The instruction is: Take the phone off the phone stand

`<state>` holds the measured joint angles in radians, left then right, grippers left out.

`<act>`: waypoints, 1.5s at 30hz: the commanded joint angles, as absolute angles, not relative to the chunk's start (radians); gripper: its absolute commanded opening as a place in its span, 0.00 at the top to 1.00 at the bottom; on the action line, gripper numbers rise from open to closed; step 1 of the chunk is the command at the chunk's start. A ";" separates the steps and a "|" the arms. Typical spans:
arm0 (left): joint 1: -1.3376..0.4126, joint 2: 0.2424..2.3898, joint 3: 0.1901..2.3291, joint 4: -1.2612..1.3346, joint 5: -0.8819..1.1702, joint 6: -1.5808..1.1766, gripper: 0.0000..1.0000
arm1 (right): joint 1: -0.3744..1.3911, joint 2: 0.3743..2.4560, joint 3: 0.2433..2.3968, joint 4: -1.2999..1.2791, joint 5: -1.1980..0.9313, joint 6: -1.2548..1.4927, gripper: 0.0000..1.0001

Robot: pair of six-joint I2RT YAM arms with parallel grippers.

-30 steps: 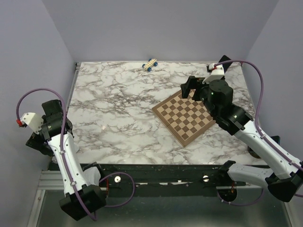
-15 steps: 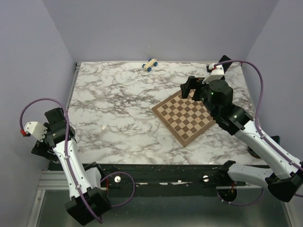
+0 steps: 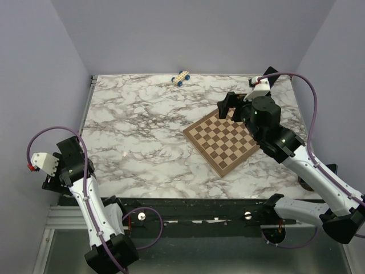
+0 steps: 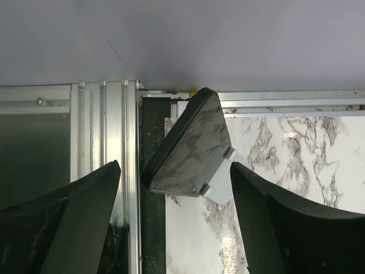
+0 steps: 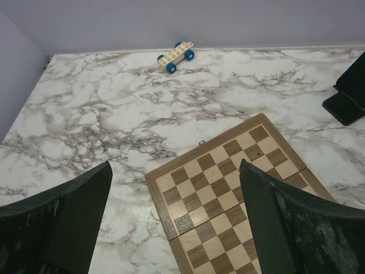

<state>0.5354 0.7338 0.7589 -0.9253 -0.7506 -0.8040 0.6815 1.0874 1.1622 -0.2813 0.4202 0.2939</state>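
Marble table [image 3: 142, 131]: phone [image 4: 191, 145] at its left edge, stand [image 5: 349, 94] under the phone, removal not yet done; your left gripper [image 4: 175, 164] and right gripper [image 5: 175, 164] gape empty, so move left in to grip the phone.

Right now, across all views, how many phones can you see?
1: the phone, tilted at the table's near-left corner, seen only by the left wrist. The black object at the far right is cut off, so another may be hidden.

Soft even light, sharp, faint shadows.
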 commanded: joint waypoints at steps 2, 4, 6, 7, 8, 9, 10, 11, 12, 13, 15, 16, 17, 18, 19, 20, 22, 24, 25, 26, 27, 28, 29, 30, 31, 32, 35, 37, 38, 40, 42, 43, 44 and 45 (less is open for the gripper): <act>0.543 0.704 0.743 -0.881 -0.779 -0.813 0.15 | 0.689 1.089 1.164 -0.273 0.402 0.286 0.00; 0.542 0.701 0.737 -0.882 -0.781 -0.816 0.15 | 0.689 1.089 1.163 -0.273 0.403 0.285 0.00; 0.542 0.701 0.733 -0.893 -0.793 -0.836 0.15 | 0.689 1.090 1.164 -0.272 0.406 0.286 0.00; 0.542 0.700 0.731 -0.893 -0.795 -0.842 0.16 | 0.689 1.091 1.164 -0.272 0.406 0.287 0.00; 0.542 0.697 0.727 -0.893 -0.794 -0.845 0.16 | 0.689 1.091 1.163 -0.272 0.404 0.286 0.00; 0.543 0.693 0.723 -0.894 -0.792 -0.853 0.16 | 0.688 1.090 1.163 -0.272 0.405 0.286 0.00; 0.543 0.687 0.719 -0.896 -0.789 -0.860 0.17 | 0.689 1.091 1.163 -0.272 0.405 0.286 0.00; 0.543 0.681 0.717 -0.898 -0.788 -0.869 0.17 | 0.689 1.091 1.163 -0.272 0.405 0.286 0.00; 0.543 0.676 0.714 -0.900 -0.792 -0.875 0.18 | 0.689 1.090 1.163 -0.272 0.405 0.285 0.00; 0.542 0.671 0.710 -0.898 -0.795 -0.878 0.19 | 0.689 1.092 1.163 -0.272 0.406 0.285 0.00; 0.542 0.664 0.702 -0.884 -0.798 -0.875 0.21 | 0.688 1.090 1.161 -0.272 0.407 0.287 0.00; 0.542 0.663 0.697 -0.875 -0.798 -0.875 0.22 | 0.689 1.090 1.161 -0.272 0.405 0.286 0.00; 0.543 0.664 0.695 -0.873 -0.799 -0.881 0.25 | 0.689 1.092 1.161 -0.272 0.405 0.286 0.00; 0.543 0.666 0.694 -0.873 -0.795 -0.888 0.27 | 0.688 1.092 1.161 -0.272 0.405 0.285 0.00; 0.542 0.669 0.694 -0.871 -0.793 -0.891 0.29 | 0.689 1.093 1.161 -0.272 0.405 0.286 0.00; 0.542 0.672 0.692 -0.865 -0.788 -0.892 0.29 | 0.689 1.094 1.163 -0.272 0.405 0.285 0.00; 0.542 0.678 0.691 -0.859 -0.787 -0.893 0.29 | 0.688 1.094 1.161 -0.272 0.405 0.285 0.00; 0.543 0.680 0.689 -0.858 -0.792 -0.893 0.29 | 0.688 1.094 1.161 -0.272 0.407 0.285 0.00; 0.542 0.681 0.690 -0.858 -0.794 -0.895 0.29 | 0.689 1.094 1.161 -0.272 0.408 0.284 0.00; 0.542 0.679 0.691 -0.856 -0.794 -0.892 0.29 | 0.689 1.095 1.161 -0.272 0.408 0.284 0.00; 0.542 0.678 0.691 -0.853 -0.794 -0.887 0.30 | 0.689 1.095 1.161 -0.272 0.407 0.284 0.00; 0.543 0.675 0.691 -0.853 -0.794 -0.887 0.30 | 0.689 1.097 1.161 -0.272 0.407 0.285 0.00; 0.542 0.674 0.687 -0.851 -0.795 -0.889 0.31 | 0.688 1.097 1.160 -0.269 0.406 0.284 0.00; 0.542 0.671 0.682 -0.849 -0.794 -0.892 0.32 | 0.689 1.097 1.160 -0.267 0.406 0.284 0.00; 0.542 0.668 0.677 -0.846 -0.793 -0.892 0.34 | 0.689 1.099 1.160 -0.267 0.406 0.285 0.00; 0.543 0.666 0.673 -0.844 -0.797 -0.891 0.34 | 0.689 1.099 1.160 -0.267 0.406 0.284 0.00; 0.543 0.665 0.672 -0.840 -0.798 -0.883 0.37 | 0.689 1.100 1.160 -0.267 0.406 0.285 0.00; 0.542 0.666 0.672 -0.841 -0.800 -0.879 0.37 | 0.689 1.098 1.160 -0.267 0.408 0.285 0.00; 0.542 0.665 0.672 -0.841 -0.800 -0.879 0.38 | 0.689 1.097 1.161 -0.267 0.409 0.285 0.00; 0.543 0.666 0.671 -0.841 -0.801 -0.878 0.39 | 0.689 1.094 1.160 -0.267 0.411 0.285 0.00; 0.542 0.667 0.673 -0.839 -0.800 -0.873 0.42 | 0.689 1.094 1.160 -0.267 0.410 0.284 0.00; 0.542 0.667 0.672 -0.839 -0.799 -0.872 0.43 | 0.688 1.094 1.160 -0.267 0.409 0.285 0.00; 0.542 0.667 0.672 -0.836 -0.798 -0.869 0.45 | 0.689 1.093 1.161 -0.267 0.409 0.285 0.00; 0.541 0.666 0.671 -0.835 -0.796 -0.867 0.45 | 0.689 1.094 1.160 -0.267 0.409 0.285 0.00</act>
